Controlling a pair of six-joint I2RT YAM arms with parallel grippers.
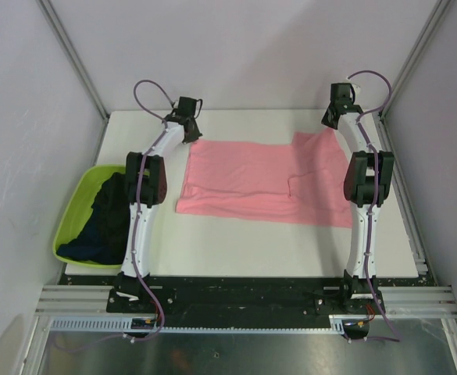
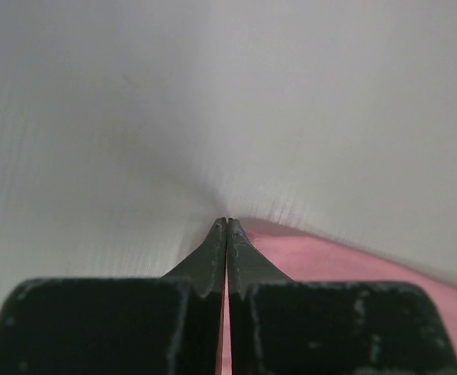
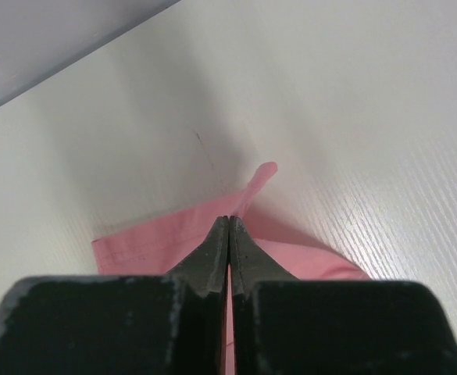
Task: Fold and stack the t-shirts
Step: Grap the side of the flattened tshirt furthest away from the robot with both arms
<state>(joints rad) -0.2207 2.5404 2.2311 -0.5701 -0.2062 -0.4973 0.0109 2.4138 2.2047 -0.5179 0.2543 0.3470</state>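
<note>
Left pincer (image 1: 187,130): fingers pressed flat together, no gap between them in the wrist view (image 2: 226,222). The tips close on the edge of the pink t-shirt (image 1: 263,181). In that view the cloth (image 2: 345,266) runs from the tips away to the right of the fingers and passes beneath them. To the left of the fingers and beyond the tips there is only the bare white table (image 2: 95,156).

Right pincer (image 1: 332,119): fingers likewise pressed together (image 3: 228,219), pinching pink cloth. A narrow tab of the shirt (image 3: 261,176) sticks out just past the tips, up and to the right. More of it (image 3: 146,244) spreads on both sides of the fingers and under them.

Overhead view: the pink t-shirt lies spread flat on the table (image 1: 251,246), between the two pincers. The left pincer holds its far left corner and the right pincer its far right corner. From both pincers the cloth extends back toward the arm bases.

Dark t-shirts (image 1: 103,219): heaped in the green tub (image 1: 73,205), well apart from the left pincer, off to its left and back toward the left arm's base. The tub sits at the table's left edge. How many dark shirts are in the heap cannot be told.
</note>
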